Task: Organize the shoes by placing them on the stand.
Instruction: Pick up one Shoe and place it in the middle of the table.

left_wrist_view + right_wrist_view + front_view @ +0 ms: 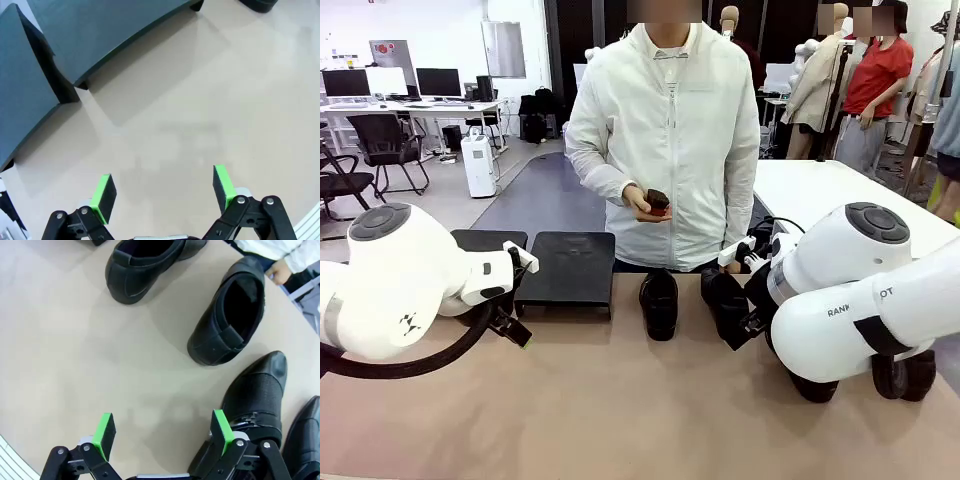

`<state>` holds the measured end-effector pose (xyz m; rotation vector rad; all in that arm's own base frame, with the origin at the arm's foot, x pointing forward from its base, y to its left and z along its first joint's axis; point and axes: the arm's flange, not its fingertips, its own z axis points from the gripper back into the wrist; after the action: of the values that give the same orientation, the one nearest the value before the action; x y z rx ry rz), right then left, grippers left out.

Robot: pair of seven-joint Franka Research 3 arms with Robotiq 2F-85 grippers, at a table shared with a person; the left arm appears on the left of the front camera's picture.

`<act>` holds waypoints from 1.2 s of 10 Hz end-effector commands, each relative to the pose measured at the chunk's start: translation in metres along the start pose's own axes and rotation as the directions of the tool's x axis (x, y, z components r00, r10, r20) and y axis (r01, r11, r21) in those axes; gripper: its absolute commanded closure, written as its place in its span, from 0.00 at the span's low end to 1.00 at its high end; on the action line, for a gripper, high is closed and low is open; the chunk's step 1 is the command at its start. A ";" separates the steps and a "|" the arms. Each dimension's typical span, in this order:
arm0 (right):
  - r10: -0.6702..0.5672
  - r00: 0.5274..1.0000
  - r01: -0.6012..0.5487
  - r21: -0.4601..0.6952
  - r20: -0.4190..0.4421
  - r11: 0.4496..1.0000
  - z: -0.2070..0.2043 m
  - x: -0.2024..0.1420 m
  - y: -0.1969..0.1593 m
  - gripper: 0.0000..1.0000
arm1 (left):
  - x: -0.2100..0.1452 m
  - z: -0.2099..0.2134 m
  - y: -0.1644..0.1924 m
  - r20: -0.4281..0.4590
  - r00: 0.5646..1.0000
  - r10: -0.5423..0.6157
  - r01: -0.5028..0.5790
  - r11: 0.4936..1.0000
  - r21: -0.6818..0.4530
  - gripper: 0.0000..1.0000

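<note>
5 shoes (227, 320) sit on the tabletop (65, 355) beside the bare stand (565, 268). Both the left tool (162, 177) and right tool (162, 420) are spread, holding nothing. The glossy leather looks stiff but slippery, so pinching a shoe's collar wall seems safest.

The right hand (162, 432) is hovering over the beige surface (75, 365), its green pads (106, 430) standing wide apart with nothing between them. Four black shoes are lying on the surface beyond it: one (145, 267) at the top, a second (230, 315) near it with its opening facing the camera, a third with a textured upper (257, 390) sitting close by one pad, and a fourth (305, 435) being cut off by the picture's edge. A person's white sleeve (280, 252) is showing in the top corner.
</note>
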<state>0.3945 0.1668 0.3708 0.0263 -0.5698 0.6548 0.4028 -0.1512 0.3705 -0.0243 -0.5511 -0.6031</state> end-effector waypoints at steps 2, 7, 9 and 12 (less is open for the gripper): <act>0.000 1.000 0.000 0.000 0.000 1.000 0.000 0.000 0.000 0.00 | 0.000 0.000 0.000 0.000 1.000 0.000 0.000 1.000 0.000 0.00; 0.000 1.000 0.000 0.000 0.000 1.000 0.000 0.000 0.000 0.00 | 0.000 0.000 0.000 0.000 1.000 0.000 0.000 1.000 0.000 0.00; 0.000 1.000 0.000 0.000 0.000 1.000 0.000 0.000 0.000 0.00 | 0.000 0.000 0.000 0.000 1.000 0.000 0.000 1.000 0.000 0.00; 0.000 1.000 0.000 0.000 0.000 1.000 0.000 0.000 0.000 0.00 | 0.000 0.000 0.000 0.000 1.000 0.000 0.000 1.000 0.000 0.00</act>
<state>0.3945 0.1669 0.3708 0.0260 -0.5698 0.6551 0.4027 -0.1514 0.3705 -0.0243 -0.5511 -0.6030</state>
